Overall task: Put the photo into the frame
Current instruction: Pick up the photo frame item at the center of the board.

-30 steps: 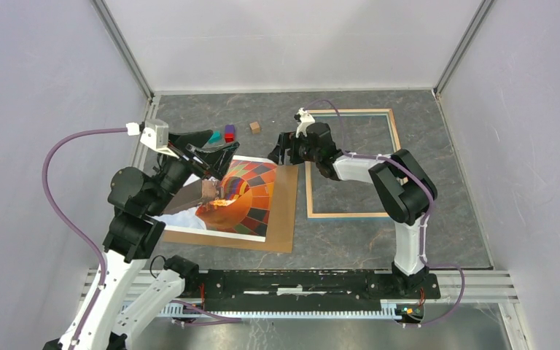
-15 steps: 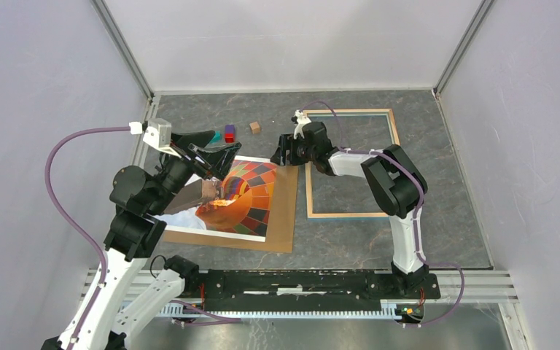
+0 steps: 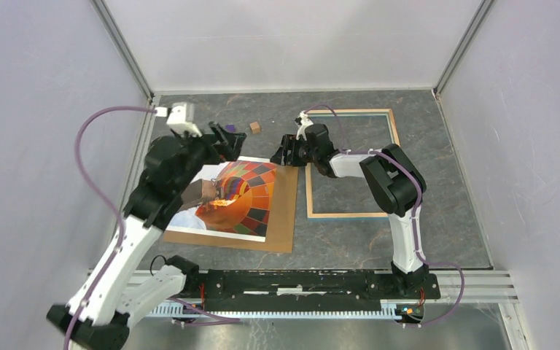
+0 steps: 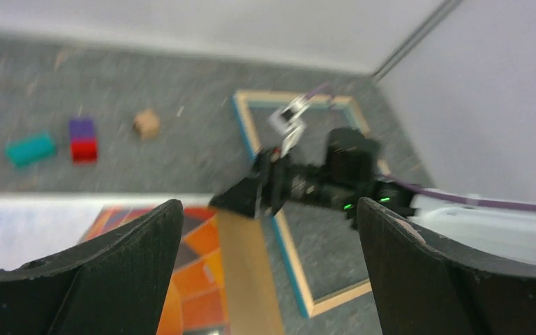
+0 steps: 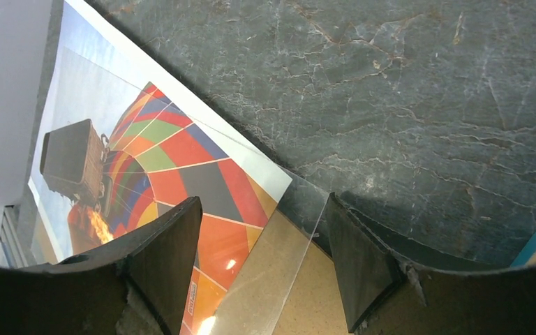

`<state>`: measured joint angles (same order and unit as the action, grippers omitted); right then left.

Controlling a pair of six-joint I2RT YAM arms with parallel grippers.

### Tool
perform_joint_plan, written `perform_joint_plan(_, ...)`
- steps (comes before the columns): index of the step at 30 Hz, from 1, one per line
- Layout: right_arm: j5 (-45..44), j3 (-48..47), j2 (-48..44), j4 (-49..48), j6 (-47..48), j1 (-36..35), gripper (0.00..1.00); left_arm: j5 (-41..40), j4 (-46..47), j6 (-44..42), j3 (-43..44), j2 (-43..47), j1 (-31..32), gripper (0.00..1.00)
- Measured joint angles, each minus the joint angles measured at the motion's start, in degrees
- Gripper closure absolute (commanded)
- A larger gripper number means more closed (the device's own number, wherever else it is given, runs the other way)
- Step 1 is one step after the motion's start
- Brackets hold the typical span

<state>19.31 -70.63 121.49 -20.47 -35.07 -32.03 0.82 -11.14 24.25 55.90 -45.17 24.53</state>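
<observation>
The photo (image 3: 226,197), a patchwork hot-air balloon print, lies flat on a brown backing board (image 3: 286,211) left of centre. A clear sheet (image 5: 279,279) covers it, with its corner showing between my right fingers. The frame (image 3: 350,214) lies on the table to the right, its light-blue inner edge (image 4: 289,251) showing. My right gripper (image 3: 283,151) sits low at the board's far right corner. It (image 5: 262,202) is open, its jaws astride the corner of the photo (image 5: 174,160) and the board (image 5: 314,293). My left gripper (image 3: 230,141) hangs open and empty in the air over the photo's far edge.
A teal block (image 4: 29,149), a purple-and-red block (image 4: 82,139) and a small wooden cube (image 3: 255,127) lie behind the photo near the back wall. Enclosure walls close in on three sides. The arms' base rail runs along the near edge.
My left arm has come down and swung toward the back, off the photo's left part. My right gripper has come down at the board's corner and its jaws have narrowed.
</observation>
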Motion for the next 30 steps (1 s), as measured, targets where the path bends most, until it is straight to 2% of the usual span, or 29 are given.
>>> perform_joint_plan(5, 0.2, 2.5, -0.2, -4.1, -3.1, 0.7, 0.32, -8.7, -13.0, 6.4, 2.0, -13.0, 0.0, 0.00)
perform_joint_plan(11, 2.2, 6.6, -0.9, -9.7, -8.3, 1.6, 0.33, -13.2, -22.3, 12.5, -8.3, -17.1, 0.0, 0.00)
perform_joint_plan(21, 5.3, 6.6, -0.3, -10.3, -10.4, 1.9, 0.38, -12.7, -18.3, 22.1, -18.7, -20.4, 0.0, 0.00)
perform_joint_plan(30, 8.8, 6.6, 1.3, -13.3, -14.8, 1.9, 0.41, -13.4, -12.0, 25.7, -23.4, -24.2, 0.0, 0.00)
